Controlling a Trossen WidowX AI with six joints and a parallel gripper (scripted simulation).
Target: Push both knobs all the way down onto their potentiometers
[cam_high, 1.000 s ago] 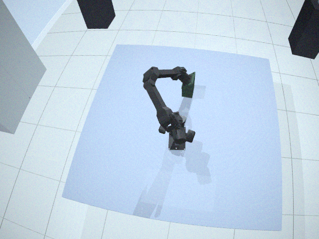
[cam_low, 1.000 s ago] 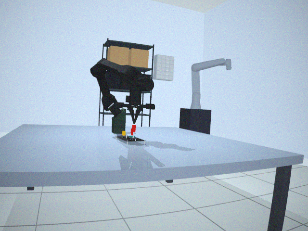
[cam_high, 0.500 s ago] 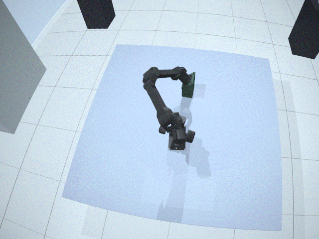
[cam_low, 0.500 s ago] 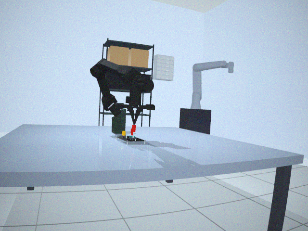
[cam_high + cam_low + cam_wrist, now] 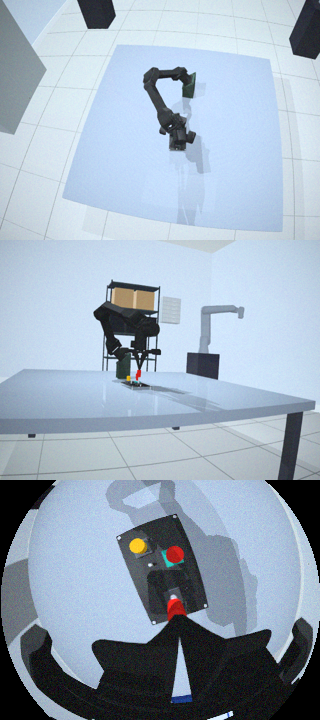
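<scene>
Two red knobs (image 5: 175, 555), one yellow (no legible markings); jaws closed.

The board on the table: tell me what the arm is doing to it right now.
The black arm's gripper, fingers shut and holding nothing, points straight down onto a tall red knob at one end of the circuit board. That knob stands high. A yellow knob and another red knob sit untouched at the far end.

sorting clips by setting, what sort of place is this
Probably a robotics lab or workshop: a grey table bearing a circuit board, a metal shelf rack with cardboard boxes, and a second grey robot arm behind.
</scene>
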